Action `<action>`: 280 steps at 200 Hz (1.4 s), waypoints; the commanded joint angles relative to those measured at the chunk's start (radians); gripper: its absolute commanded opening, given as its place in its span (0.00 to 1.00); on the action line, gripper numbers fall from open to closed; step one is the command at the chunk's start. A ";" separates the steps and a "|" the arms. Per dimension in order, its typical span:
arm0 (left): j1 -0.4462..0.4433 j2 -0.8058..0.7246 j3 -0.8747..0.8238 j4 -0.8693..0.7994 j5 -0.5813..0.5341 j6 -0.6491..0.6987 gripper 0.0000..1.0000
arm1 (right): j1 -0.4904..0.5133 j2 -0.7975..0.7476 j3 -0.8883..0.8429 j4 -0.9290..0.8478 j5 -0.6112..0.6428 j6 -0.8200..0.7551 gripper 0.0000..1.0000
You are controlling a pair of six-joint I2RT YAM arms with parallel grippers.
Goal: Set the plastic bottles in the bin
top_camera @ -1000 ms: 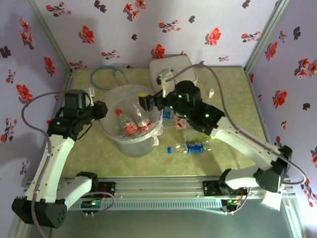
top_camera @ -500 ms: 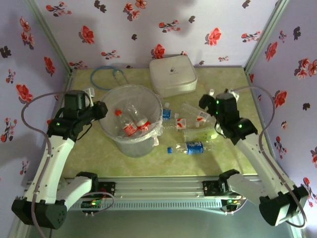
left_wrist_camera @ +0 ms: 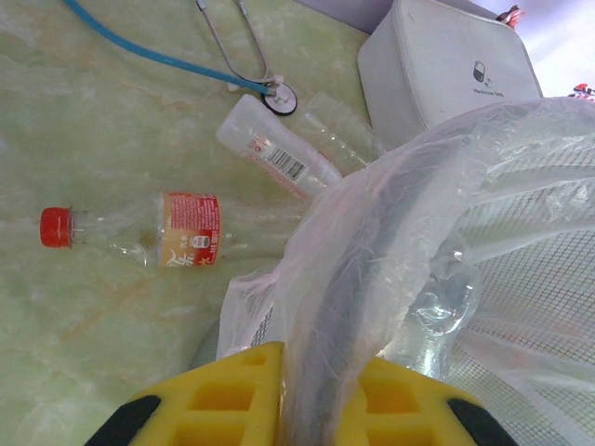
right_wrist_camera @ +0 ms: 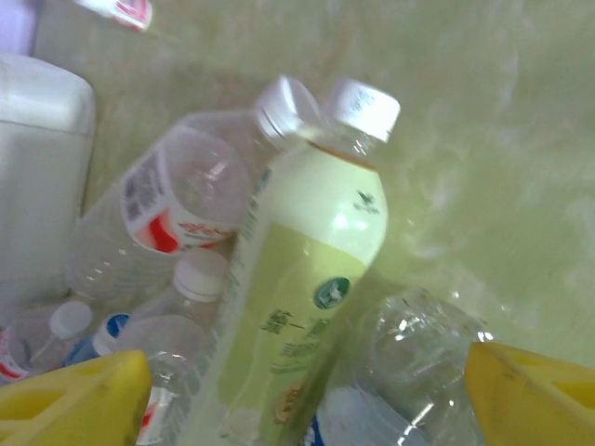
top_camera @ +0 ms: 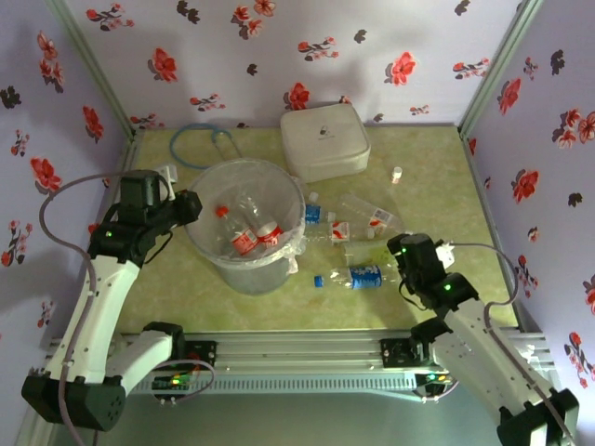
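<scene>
Here, one claw pinches the bin while the other gapes over bottles

The left claw is closed tight on the rim of the round grey bin. Its yellow fingers squeeze the crinkly clear plastic liner from either side. The bin stands left of middle on the pale green marbled worktop, and two clear plastic bottles with red-and-white labels lie inside it.

The right claw hangs low over the worktop to the right of the bin, spread wide and gripping nothing. A white-capped bottle with a pale green label lies between its fingers without touching either.

More bottles lie loose between the bin and the right claw. A blue-labelled, blue-capped bottle is on its side nearest the arms, and a larger clear bottle with a red-and-white label lies further back. Behind them sits a white rounded-square box, with a blue stethoscope off to its left.
</scene>
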 commanded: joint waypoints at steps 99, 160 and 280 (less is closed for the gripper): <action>-0.007 0.018 -0.024 0.054 -0.017 0.006 0.00 | 0.112 0.158 -0.136 0.211 -0.028 0.226 0.89; -0.008 0.021 -0.025 0.059 -0.017 0.010 0.00 | 0.169 0.228 -0.165 0.286 -0.026 0.270 0.88; -0.007 0.017 -0.034 0.059 -0.021 0.010 0.00 | 0.175 0.134 -0.172 0.208 0.040 0.264 0.67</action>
